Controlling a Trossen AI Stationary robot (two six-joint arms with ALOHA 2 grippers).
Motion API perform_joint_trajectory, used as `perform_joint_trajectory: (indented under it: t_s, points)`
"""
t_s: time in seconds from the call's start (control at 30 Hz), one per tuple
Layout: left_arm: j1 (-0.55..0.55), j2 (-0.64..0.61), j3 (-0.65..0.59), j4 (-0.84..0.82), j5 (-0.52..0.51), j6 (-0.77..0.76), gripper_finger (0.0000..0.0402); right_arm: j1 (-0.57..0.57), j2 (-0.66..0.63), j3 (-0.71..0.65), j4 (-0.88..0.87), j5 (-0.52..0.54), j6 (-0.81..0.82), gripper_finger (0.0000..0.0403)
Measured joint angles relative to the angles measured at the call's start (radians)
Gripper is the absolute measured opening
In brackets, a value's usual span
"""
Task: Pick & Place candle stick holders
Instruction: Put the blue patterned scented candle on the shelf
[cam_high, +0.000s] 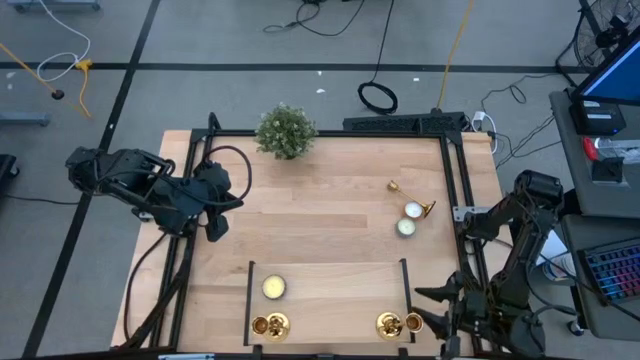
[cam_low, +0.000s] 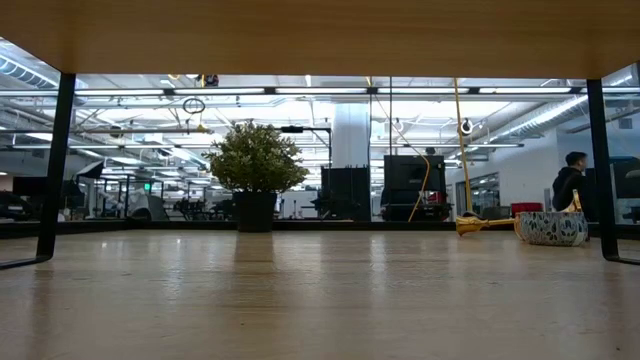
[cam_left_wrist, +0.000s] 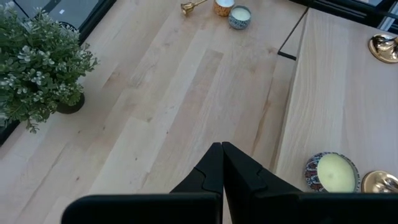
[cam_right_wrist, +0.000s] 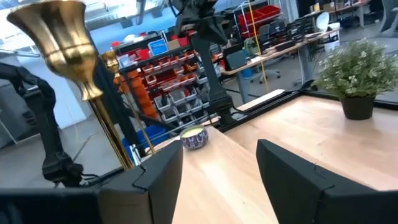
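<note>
Two gold candle stick holders stand on the raised board at the table's near edge, one at its left end (cam_high: 270, 325) and one at its right end (cam_high: 392, 323). A third (cam_high: 395, 186) lies on its side at the table's far right and also shows in the low view (cam_low: 480, 225). My right gripper (cam_high: 428, 307) is open just right of the right-hand holder, whose cup (cam_right_wrist: 53, 37) shows beside the outer side of one finger, not between the two; whether they touch does not show. My left gripper (cam_left_wrist: 222, 149) is shut and empty, above the table's left part (cam_high: 215, 230).
A potted green plant (cam_high: 286, 131) stands at the far edge. Two small candles (cam_high: 412, 210) (cam_high: 405, 227) sit by the fallen holder, with a gold piece (cam_high: 428, 208) beside them. A third candle (cam_high: 273, 288) sits on the raised board. Dark frame rails (cam_high: 460, 200) border the table.
</note>
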Motion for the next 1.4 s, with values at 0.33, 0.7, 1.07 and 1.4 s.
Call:
perform_joint_trajectory:
  t_s: [0.33,0.7,1.07,1.4]
  points:
    - [0.0,0.0,0.0,0.0,-0.022,0.0,0.0003,-0.084,-0.014,0.0,0.006,0.0,-0.075,0.0154]
    - [0.0,0.0,0.0,0.0,-0.042,0.045,0.0003,-0.114,-0.102,0.0,0.004,0.0,-0.211,0.0102]
    - [0.016,-0.006,0.0,0.0,-0.048,0.059,0.0003,-0.148,-0.215,-0.138,0.008,0.0,-0.087,0.0007]
    - [0.061,-0.015,0.0,0.008,-0.053,0.092,0.0003,-0.274,-0.257,-0.227,0.038,0.0,-0.03,0.0003]
